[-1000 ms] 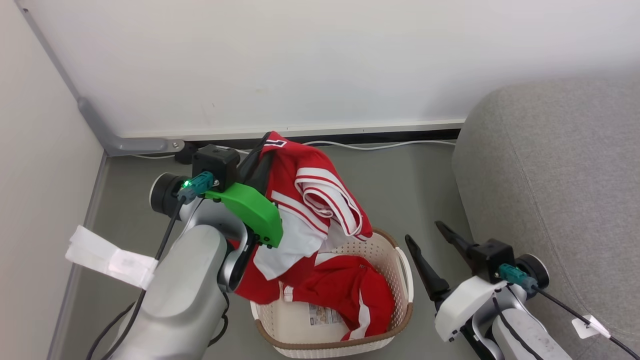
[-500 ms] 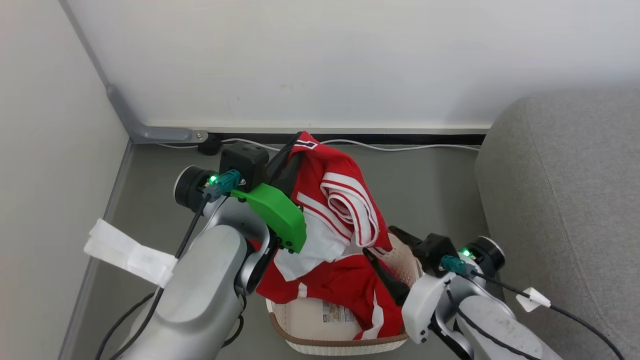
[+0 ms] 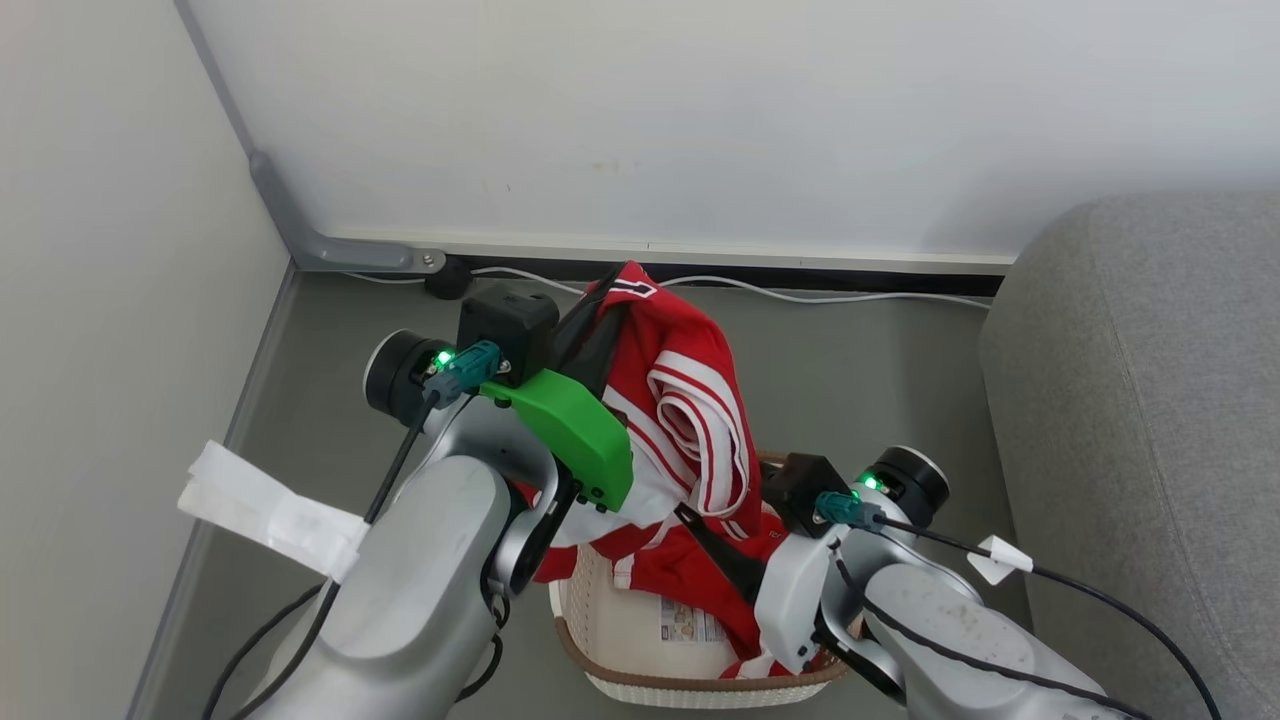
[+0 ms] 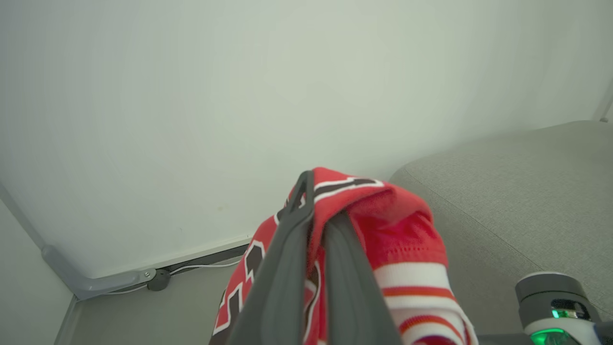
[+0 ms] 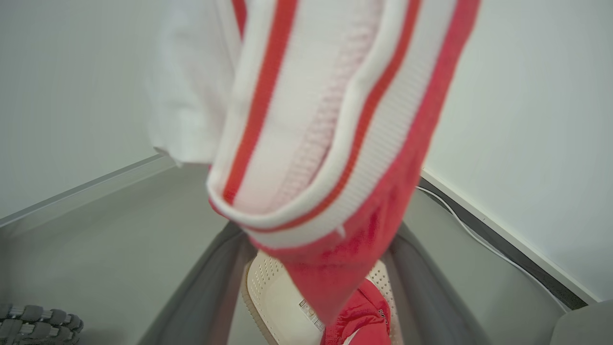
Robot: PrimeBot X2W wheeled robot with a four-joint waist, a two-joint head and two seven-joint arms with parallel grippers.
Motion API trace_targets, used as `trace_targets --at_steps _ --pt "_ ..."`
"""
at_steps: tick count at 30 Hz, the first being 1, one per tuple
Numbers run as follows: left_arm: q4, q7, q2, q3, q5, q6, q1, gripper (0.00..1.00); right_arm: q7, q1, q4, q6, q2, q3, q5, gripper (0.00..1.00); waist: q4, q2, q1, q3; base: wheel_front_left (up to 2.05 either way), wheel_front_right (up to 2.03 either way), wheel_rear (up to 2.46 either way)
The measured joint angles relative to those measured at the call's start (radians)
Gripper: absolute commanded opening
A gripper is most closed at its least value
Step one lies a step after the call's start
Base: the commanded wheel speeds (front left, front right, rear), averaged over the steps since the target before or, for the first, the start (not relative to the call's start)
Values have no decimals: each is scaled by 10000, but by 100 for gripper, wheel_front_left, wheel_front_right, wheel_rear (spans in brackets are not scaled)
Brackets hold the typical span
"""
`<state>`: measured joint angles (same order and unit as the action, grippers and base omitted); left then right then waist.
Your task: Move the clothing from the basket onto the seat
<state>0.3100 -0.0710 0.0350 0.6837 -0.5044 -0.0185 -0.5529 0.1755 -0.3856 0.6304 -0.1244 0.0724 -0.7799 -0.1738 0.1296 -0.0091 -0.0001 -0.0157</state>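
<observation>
My left gripper (image 3: 603,318) is shut on the top of the red jersey (image 3: 690,400), which hangs with its white-striped trim folded over the basket (image 3: 690,685). Seen from the left wrist, the two dark fingers (image 4: 287,249) pinch the lettered cloth (image 4: 397,239). My right gripper (image 3: 725,505) stands open over the basket, and the jersey's lower hem (image 5: 335,268) hangs between its spread fingers (image 5: 210,282). The red shorts (image 3: 690,580) lie in the basket (image 5: 268,292) beside the label sticker. The grey seat (image 3: 1150,400) is at the right.
A white wall and skirting run along the back, with a white cable (image 3: 800,295) on the grey floor. A grey corner bracket (image 3: 350,255) sits at the back left. A side wall closes off the left.
My right gripper has swung left from beside the basket to over it, around the hanging jersey. The camera has shifted, sliding the scene rightward. The left gripper keeps its hold.
</observation>
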Motion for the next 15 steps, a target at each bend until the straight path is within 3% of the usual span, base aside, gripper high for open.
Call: trace_targets --at_steps 1,2,3,4,5,6,15 --pt "-31 19 -2 25 -40 -10 21 0 0 -63 38 0 -25 -71 -63 100 6 0 0 5 0 0 0" --pt "-65 88 0 33 -113 -38 31 0 8 -128 79 0 -48 -130 -123 93 10 0 0 9 0 0 0" --pt "-98 88 0 35 -221 -61 46 0 17 -202 102 0 -59 -186 -140 53 14 0 0 14 0 0 0" --pt "-130 100 0 36 -255 -82 58 0 65 -271 121 0 -67 -217 -174 33 16 0 0 19 0 0 0" --pt "-157 105 2 35 -265 -86 75 0 107 -342 153 0 -73 -236 -232 4 15 0 0 25 0 0 0" --pt "-186 153 0 33 -267 -127 105 0 136 -407 186 0 -77 -242 -280 0 13 0 0 30 0 0 0" --pt "-253 182 150 -355 -401 -384 652 0 368 -612 422 0 -73 -144 -897 0 -298 0 0 99 0 0 0"
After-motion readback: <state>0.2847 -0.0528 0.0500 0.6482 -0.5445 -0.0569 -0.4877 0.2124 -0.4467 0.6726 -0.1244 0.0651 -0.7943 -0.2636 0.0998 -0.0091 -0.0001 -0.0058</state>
